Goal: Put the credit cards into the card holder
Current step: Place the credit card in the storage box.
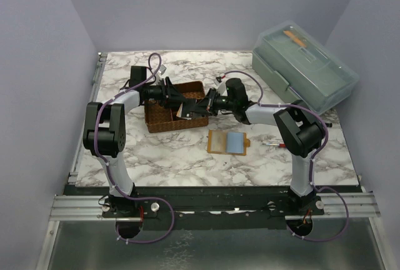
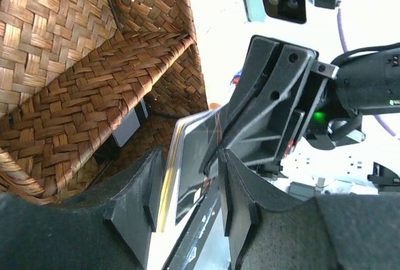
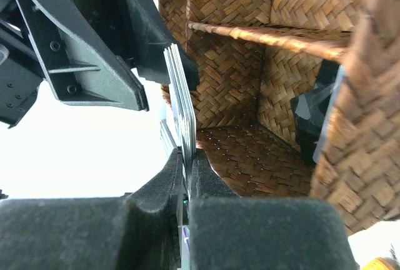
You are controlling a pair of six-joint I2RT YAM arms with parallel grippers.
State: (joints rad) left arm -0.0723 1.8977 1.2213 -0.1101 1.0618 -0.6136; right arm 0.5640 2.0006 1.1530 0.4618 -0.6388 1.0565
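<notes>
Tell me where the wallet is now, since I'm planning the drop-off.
In the top view the wallet lies open on the table, right of centre, just near-side and right of the woven basket, a blue card showing on it.

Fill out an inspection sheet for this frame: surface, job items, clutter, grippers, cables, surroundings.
Surface: table with a white-grey marble pattern.
Job's things: card holder lies open on the table, with a pale blue card showing on it; a stack of cards is held above the woven basket.
Clutter: lidded plastic box at the far right; small red-tipped item by the right arm, too small to identify.
Grippers: right gripper shut on the stack; left gripper open, fingers either side of the stack.
Cables: purple cables loop along both arms, away from the cards.
Surroundings: plain walls on three sides.
</notes>
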